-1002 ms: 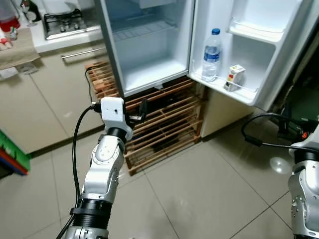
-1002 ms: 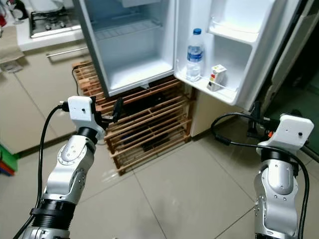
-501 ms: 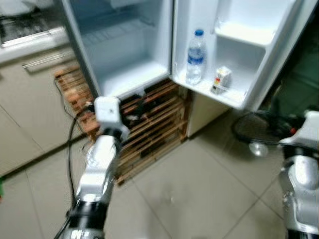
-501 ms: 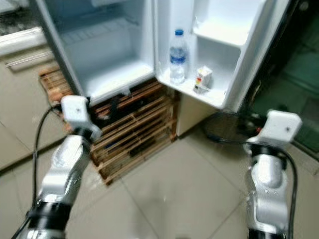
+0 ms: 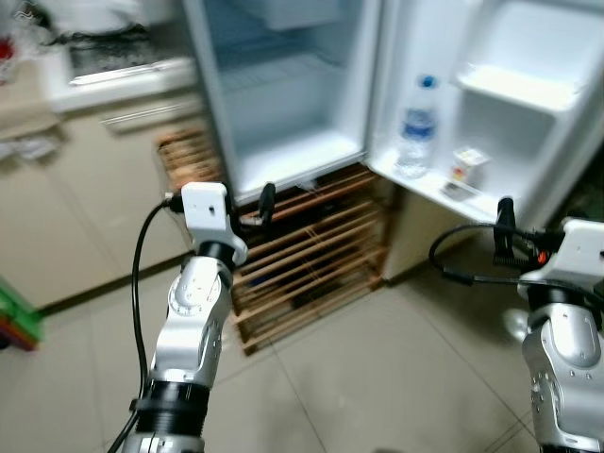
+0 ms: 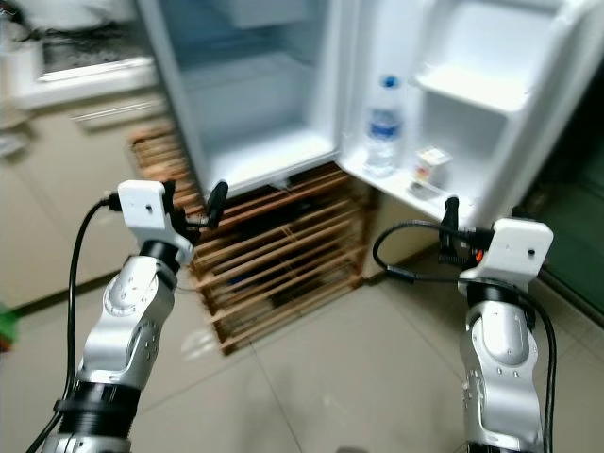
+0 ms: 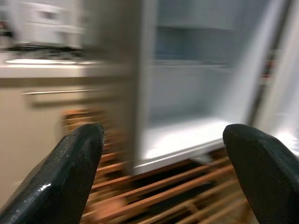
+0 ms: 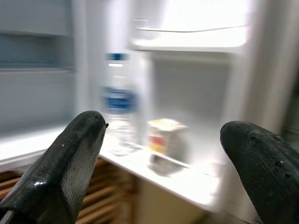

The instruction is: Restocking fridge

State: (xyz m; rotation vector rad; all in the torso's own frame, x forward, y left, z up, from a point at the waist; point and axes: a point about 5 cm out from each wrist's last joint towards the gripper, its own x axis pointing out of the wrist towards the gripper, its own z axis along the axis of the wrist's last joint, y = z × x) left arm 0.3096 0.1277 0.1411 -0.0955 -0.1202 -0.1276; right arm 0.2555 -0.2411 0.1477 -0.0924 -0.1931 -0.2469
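Note:
The fridge (image 5: 293, 113) stands open with bare white shelves inside. On its door shelf (image 5: 444, 189) a clear water bottle (image 5: 415, 127) with a blue cap stands upright next to a small carton (image 5: 465, 165). My left gripper (image 5: 267, 200) is raised in front of the fridge's lower edge; in the left wrist view it (image 7: 163, 140) is open and holds nothing. My right gripper (image 5: 505, 215) is held below and to the right of the door shelf. In the right wrist view it (image 8: 161, 126) is open, facing the bottle (image 8: 119, 100) and carton (image 8: 166, 137).
A wooden slatted rack (image 5: 311, 264) sits under the fridge. To the left are a kitchen counter with a hob (image 5: 113, 61) and beige cabinets (image 5: 94, 189). Green and red flat boards stand at the left edge. Tiled floor (image 5: 377, 377) lies in front.
The whole picture has swung sideways and blurred, so the camera has moved. Both arms stay raised before the fridge. Bottle and carton stay on the door shelf.

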